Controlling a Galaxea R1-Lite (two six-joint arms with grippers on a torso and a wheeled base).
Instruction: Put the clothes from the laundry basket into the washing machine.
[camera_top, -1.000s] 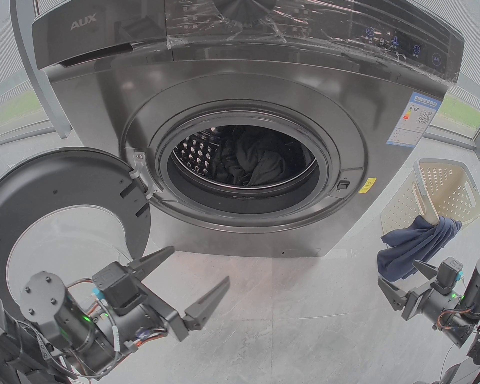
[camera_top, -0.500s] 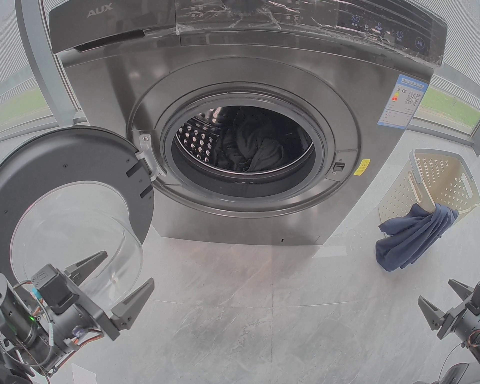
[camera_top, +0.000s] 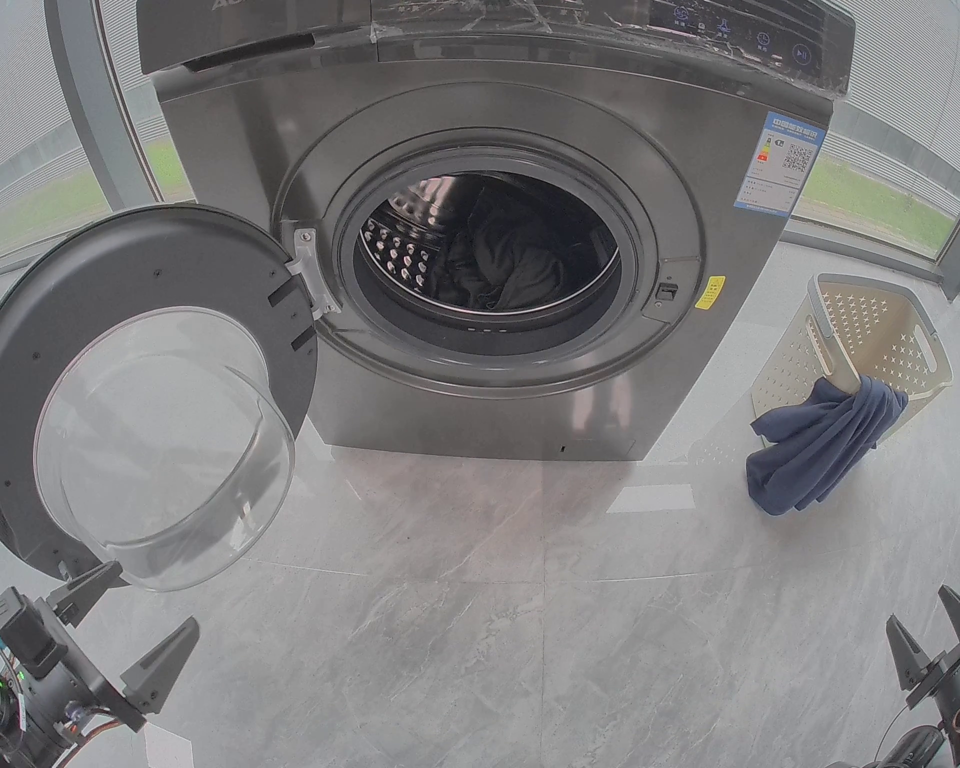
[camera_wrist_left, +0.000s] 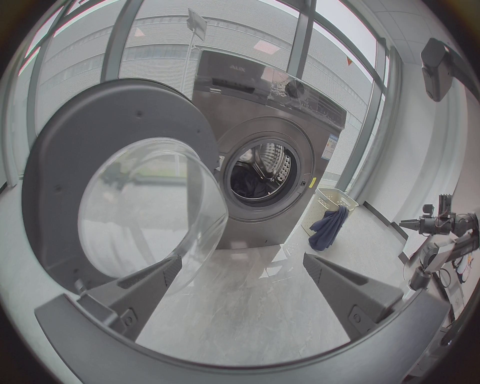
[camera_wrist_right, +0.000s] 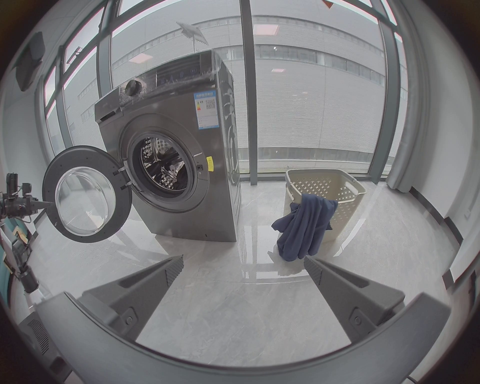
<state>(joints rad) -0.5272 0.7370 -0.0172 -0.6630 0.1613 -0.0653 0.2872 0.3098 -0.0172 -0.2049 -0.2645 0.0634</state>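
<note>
Washing machine door swung out, dark clothes in drum. Blue garment draped over laundry basket rim. Left hand, right hand both splayed wide, empty.

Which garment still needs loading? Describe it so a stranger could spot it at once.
Find the grey washing machine with its door open; on the floor to its right stands a cream perforated laundry basket. Draped over the basket's rim, hanging toward the floor, is a blue garment, the only cloth outside the drum, where black clothes lie.
</note>
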